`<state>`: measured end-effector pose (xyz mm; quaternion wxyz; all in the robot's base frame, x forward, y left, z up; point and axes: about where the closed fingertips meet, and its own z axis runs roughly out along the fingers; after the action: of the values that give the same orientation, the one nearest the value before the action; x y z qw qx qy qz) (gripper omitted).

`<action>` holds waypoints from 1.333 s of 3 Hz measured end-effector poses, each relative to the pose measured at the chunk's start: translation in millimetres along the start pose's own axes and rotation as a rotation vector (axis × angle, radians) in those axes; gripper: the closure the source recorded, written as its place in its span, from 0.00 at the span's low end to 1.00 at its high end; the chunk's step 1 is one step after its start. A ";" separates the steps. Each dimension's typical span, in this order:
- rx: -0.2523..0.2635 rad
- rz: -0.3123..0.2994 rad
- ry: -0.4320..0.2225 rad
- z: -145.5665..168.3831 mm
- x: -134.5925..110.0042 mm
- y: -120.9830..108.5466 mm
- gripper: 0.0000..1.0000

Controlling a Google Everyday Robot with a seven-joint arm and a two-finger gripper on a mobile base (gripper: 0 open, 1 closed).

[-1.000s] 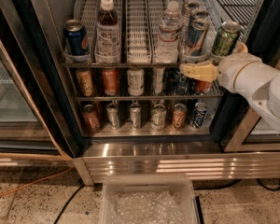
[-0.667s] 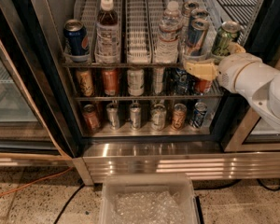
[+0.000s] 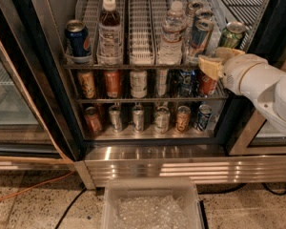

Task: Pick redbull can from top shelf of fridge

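The redbull can (image 3: 200, 36), blue and silver, stands slightly tilted at the front of a right-hand lane of the top shelf (image 3: 142, 56) in the fridge (image 3: 47, 80). More slim cans (image 3: 196, 8) line up behind it. A green can (image 3: 231, 34) stands in the lane to its right. My gripper (image 3: 219, 60) is partly open and empty, with tan fingers (image 3: 208, 67) at the shelf's front edge, just below and right of the redbull can and under the green can. I cannot tell whether it touches either can.
A dark blue cola can (image 3: 78, 40), a brown-drink bottle (image 3: 109, 31) and a water bottle (image 3: 172, 33) stand on the same shelf. Two lower shelves hold several cans (image 3: 138, 84). A clear plastic bin (image 3: 151, 205) sits on the floor in front, and an orange cable (image 3: 28, 191) runs at the left.
My gripper has partly closed and stayed at the front of the top shelf, by the redbull and green cans. The cans have not moved.
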<state>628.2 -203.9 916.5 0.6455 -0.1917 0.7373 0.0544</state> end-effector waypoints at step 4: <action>0.002 0.020 0.008 15.5 0.4 3.1 0.40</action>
<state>641.5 -196.1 913.0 0.6423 -0.1840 0.7417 0.0593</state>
